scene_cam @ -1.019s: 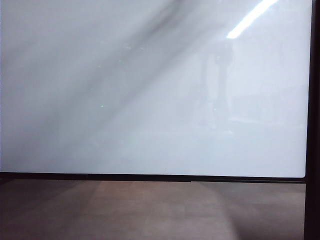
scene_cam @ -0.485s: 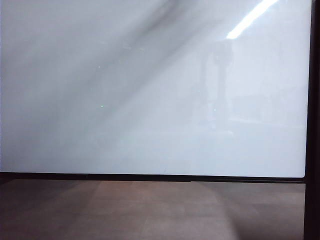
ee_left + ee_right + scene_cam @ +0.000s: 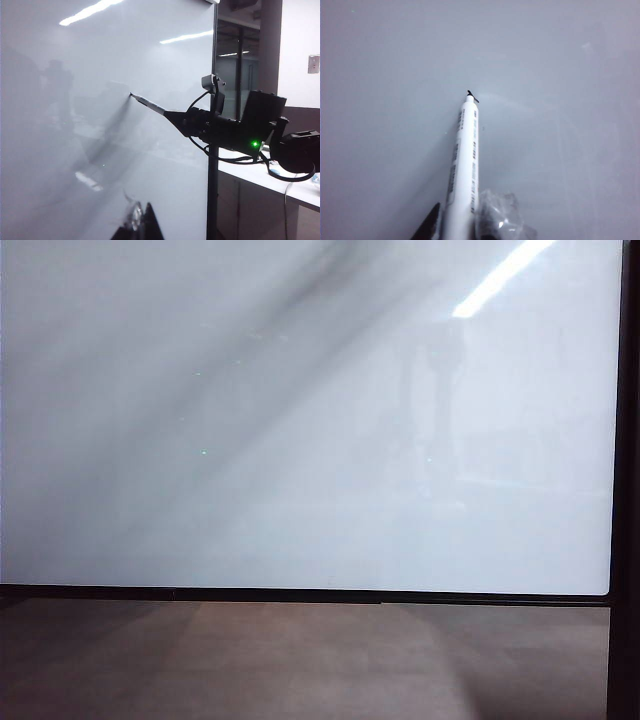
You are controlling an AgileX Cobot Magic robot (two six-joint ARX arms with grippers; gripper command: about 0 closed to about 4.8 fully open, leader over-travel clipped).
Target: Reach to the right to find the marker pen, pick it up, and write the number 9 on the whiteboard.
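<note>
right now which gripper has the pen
The right gripper, shut on the pen with its tip at the whiteboard. The left gripper holds nothing.

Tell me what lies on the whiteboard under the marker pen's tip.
In the right wrist view, the marker pen, held in the right gripper, has its tip at the whiteboard. Only a tiny dark mark shows there; anything beneath the tip is covered.

The whiteboard [image 3: 300, 440] has a smooth, glossy white face that mirrors a ceiling light, and a matt black frame [image 3: 300, 595]. The wooden surface [image 3: 300, 660] is brown and dull. The marker pen [image 3: 465, 160] has a smooth white plastic barrel with printed text.
</note>
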